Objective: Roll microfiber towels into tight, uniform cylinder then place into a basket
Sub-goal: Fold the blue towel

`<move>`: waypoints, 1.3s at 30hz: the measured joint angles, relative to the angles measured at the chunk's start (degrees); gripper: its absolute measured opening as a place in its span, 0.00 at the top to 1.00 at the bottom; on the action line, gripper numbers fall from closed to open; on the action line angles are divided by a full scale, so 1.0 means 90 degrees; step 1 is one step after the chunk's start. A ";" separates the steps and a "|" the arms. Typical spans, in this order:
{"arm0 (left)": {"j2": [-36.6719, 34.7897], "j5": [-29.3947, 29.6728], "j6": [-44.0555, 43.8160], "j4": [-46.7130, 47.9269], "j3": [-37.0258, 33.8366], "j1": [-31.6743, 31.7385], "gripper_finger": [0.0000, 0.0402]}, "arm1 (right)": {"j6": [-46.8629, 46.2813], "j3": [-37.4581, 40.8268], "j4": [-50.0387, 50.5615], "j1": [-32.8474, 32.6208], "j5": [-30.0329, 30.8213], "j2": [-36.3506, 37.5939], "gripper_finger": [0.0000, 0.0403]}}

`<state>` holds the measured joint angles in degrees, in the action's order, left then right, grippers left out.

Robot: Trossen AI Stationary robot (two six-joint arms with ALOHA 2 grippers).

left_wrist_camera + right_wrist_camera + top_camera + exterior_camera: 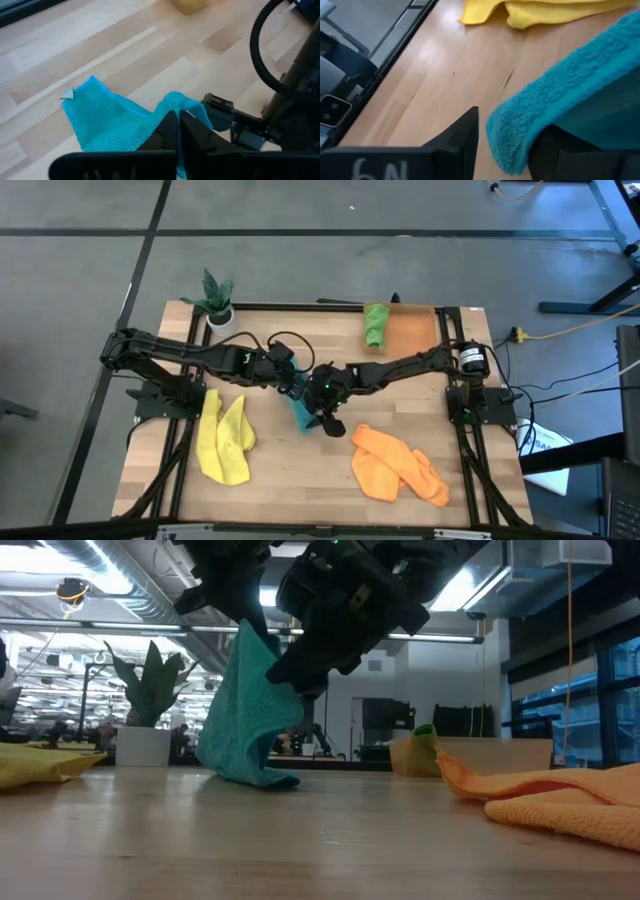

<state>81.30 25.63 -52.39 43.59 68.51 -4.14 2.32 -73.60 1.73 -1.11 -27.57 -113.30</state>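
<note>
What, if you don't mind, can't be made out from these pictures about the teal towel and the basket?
- Teal towel, high view: mostly covered by both grippers meeting above it.
- Right gripper, right wrist view: towel edge lies between the fingers; contact unclear.
- Basket, low view: partly hidden behind the orange towel.

A pale wooden table is seen — on it are laid a crumpled yellow cloth, a crumpled orange cloth, a white-potted green plant and an opaque tan-orange basket.
</note>
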 joint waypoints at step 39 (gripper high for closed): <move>-0.0056 0.1481 -0.0531 -0.0092 0.0007 0.0170 1.00 | -0.0224 0.0000 0.3446 0.0469 0.3302 0.2464 0.99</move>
<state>80.79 38.95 -57.17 42.77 68.58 -2.61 0.30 -73.60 32.74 3.11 2.15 -91.12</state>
